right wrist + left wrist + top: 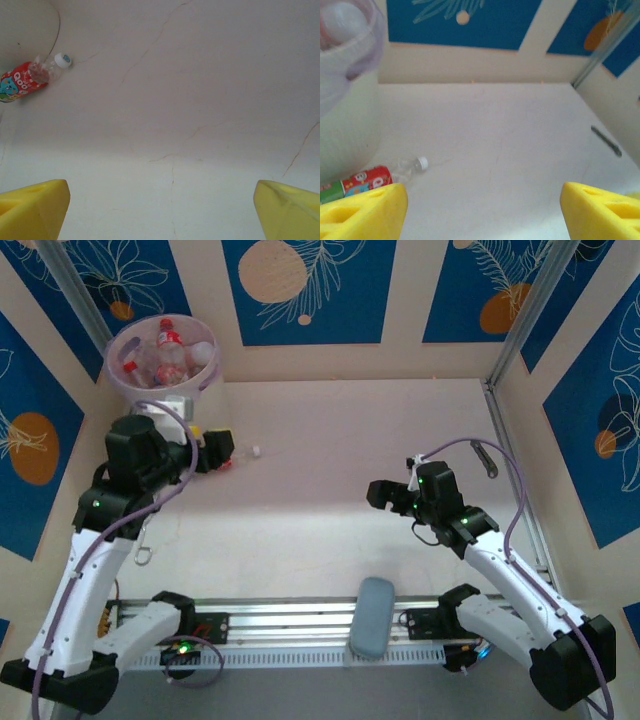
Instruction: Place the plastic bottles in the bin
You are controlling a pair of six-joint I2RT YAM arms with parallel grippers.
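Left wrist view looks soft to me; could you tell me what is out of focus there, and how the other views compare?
Left wrist: the bin and near yellow jaws are blurred, the lying bottle only slightly. Right wrist: jaws soft, table brighter at the bottom. Top external: sharp, faint shadows.

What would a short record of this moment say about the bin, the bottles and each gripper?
bin: upright at the back left of the table
bottles in bin: several, red labels and caps; count unclear
bottle left out: one, red label, white cap, lying on its side beside the bin
left gripper: open, empty, raised well above that bottle
right gripper: open, empty, over the table's right half
other: grey pad at the near edge
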